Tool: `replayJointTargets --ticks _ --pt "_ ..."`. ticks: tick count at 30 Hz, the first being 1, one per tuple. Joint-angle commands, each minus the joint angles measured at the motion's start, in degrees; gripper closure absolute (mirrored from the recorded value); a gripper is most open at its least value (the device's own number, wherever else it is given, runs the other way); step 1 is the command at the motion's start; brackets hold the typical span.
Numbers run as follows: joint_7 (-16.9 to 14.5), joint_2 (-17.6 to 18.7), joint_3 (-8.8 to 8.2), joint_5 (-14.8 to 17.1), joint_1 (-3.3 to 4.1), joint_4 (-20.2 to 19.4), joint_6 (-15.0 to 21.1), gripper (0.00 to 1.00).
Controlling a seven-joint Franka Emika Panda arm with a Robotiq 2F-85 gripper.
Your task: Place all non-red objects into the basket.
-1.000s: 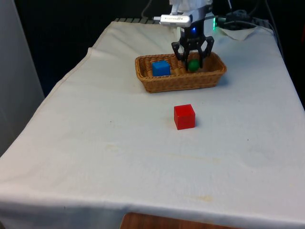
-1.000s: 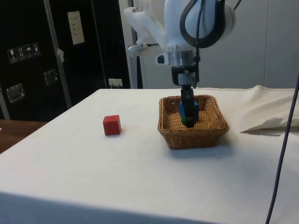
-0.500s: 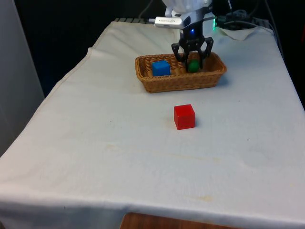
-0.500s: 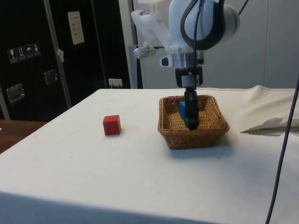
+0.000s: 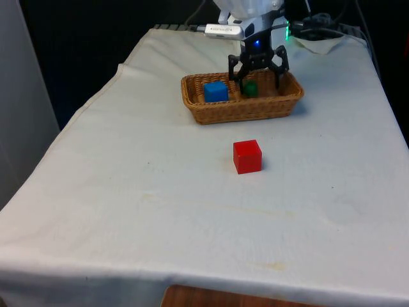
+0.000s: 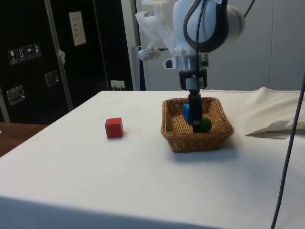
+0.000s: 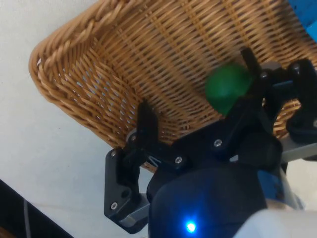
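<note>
so the claw (image 5: pixel 258 75) hangs spread open over the basket (image 5: pixel 211 114) — green ball (image 5: pixel 250 89) loose beneath it, blue cube (image 5: pixel 216 91) alongside. red cube (image 5: pixel 246 157) stays out — looks done, next just lift clear.

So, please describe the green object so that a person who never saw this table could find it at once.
Look for the wicker basket on the white cloth, on the robot's side of the red cube. Inside it lie two things: a blue cube and, beside it under the open claw, the green ball. It is the only round, green thing; its neighbours are cubes.
</note>
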Motion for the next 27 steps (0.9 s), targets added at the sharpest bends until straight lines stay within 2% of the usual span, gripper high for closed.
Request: replayJointTargets --ticks 1,2,4,9,10,14,18,19,20,27 --pt "0.00 0.00 0.00 0.00 0.00 0.00 0.00 0.00" --pt "-1.38 -0.34 0.57 2.01 -0.11 -0.06 0.40 0.00" --pt "-1.43 -0.29 0.57 2.12 -0.11 -0.06 0.40 0.00" --pt "0.40 -2.46 -0.34 -0.11 -0.11 0.17 -1.43 0.00" --pt "0.00 -1.72 -0.23 0.29 -0.06 0.34 -0.74 0.00" --pt "1.15 -4.47 -0.63 -0.86 -0.29 0.29 -3.15 0.00" --pt "1.89 -7.16 -0.86 -1.32 -0.46 0.52 -5.50 0.00" --pt "0.57 -7.51 -0.86 0.17 -0.17 0.46 -5.44 0.00" --pt "2.01 -7.68 -0.92 -1.38 -0.46 0.57 -5.90 0.00" --pt "2.58 -11.29 -0.86 -1.26 -0.52 1.60 -8.94 0.00"
